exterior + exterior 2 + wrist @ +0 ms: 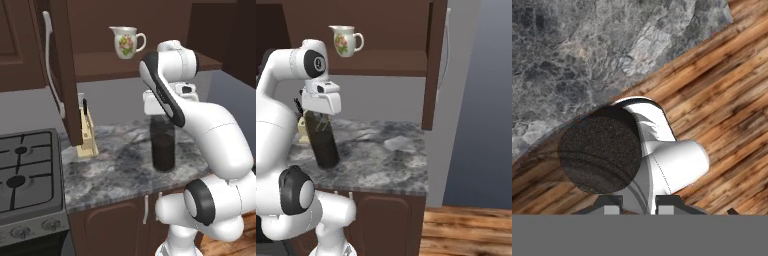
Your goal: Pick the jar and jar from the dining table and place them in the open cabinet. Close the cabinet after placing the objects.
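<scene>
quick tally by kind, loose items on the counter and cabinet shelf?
Jars: 1, tall dark jar, in the end effector
Jugs: 1, white floral jug, on the cabinet shelf
Knife blocks: 1, tan knife block, on the counter
Total: 3

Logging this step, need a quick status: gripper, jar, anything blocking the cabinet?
Gripper shut on tall dark jar, in front of the stone counter. Cabinet open; white floral jug on its shelf. Nothing else in the way.
</scene>
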